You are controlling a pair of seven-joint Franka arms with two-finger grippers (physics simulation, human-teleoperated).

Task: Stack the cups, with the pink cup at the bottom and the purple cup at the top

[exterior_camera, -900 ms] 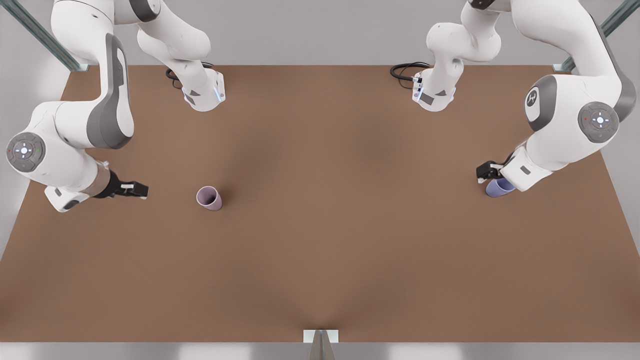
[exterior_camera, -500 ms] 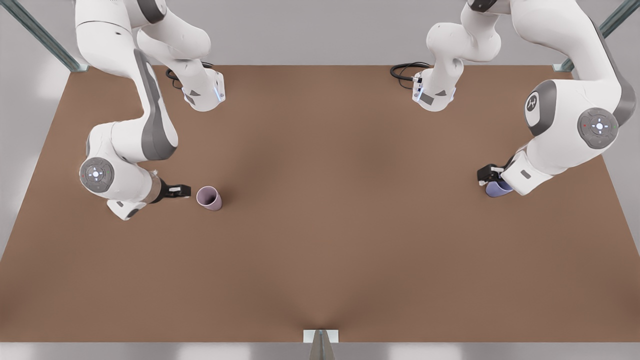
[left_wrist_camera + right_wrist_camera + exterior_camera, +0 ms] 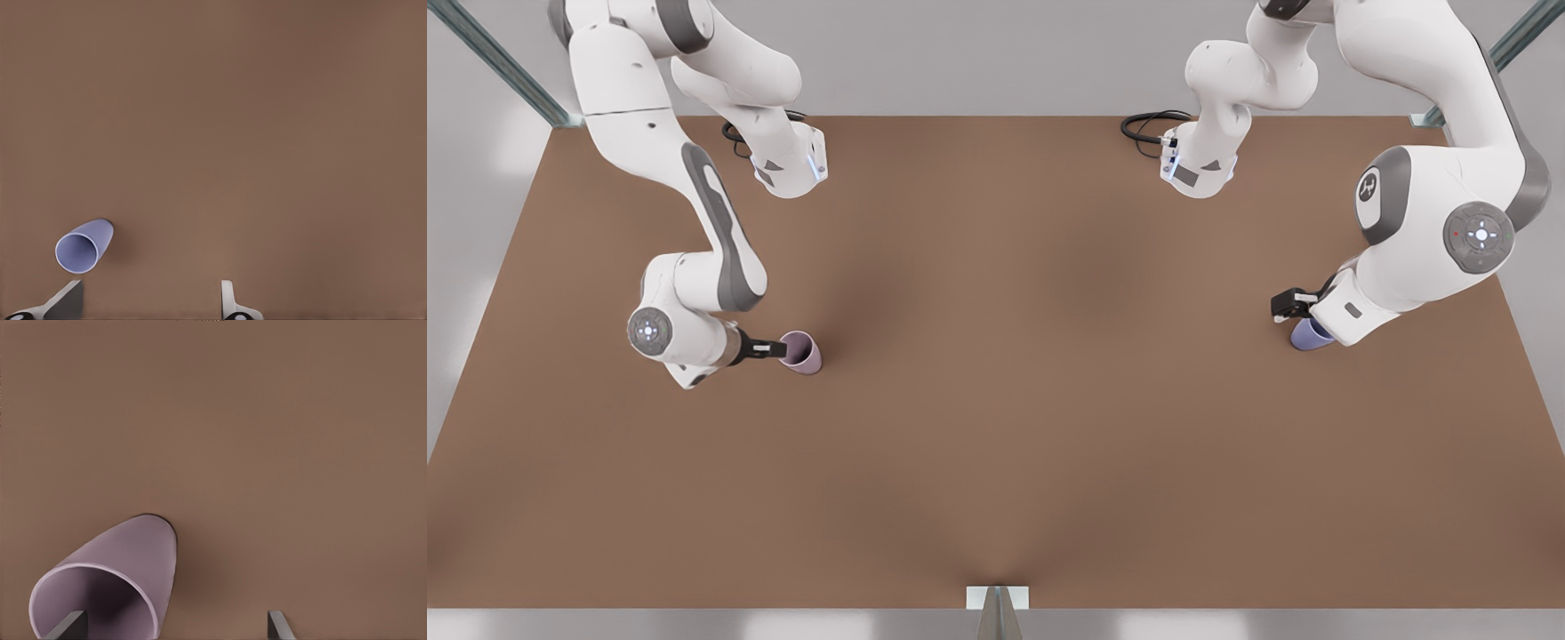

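Since the earlier frames, the arm on the front view's left has been swung inward across the brown table [image 3: 996,444], and its gripper has been brought right up to the pink cup. This is the right gripper [image 3: 769,348], as the right wrist view is filled near its edge by that same pink cup [image 3: 110,583]. Its fingers are seen spread apart, with one fingertip [image 3: 67,625] shown in front of the cup's mouth and the other well off to the side, so nothing is gripped. The pink cup [image 3: 800,352] is stood upright on the table, left of centre in the front view.

On the front view's right, the left gripper [image 3: 1294,307] is held above the purple cup [image 3: 1309,334], which is partly hidden beneath the wrist. In the left wrist view the purple cup [image 3: 83,245] is seen on the bare table, just beside one of two widely parted fingers [image 3: 228,299]; it is not clasped. Both cups are kept well apart, at opposite sides of the table.
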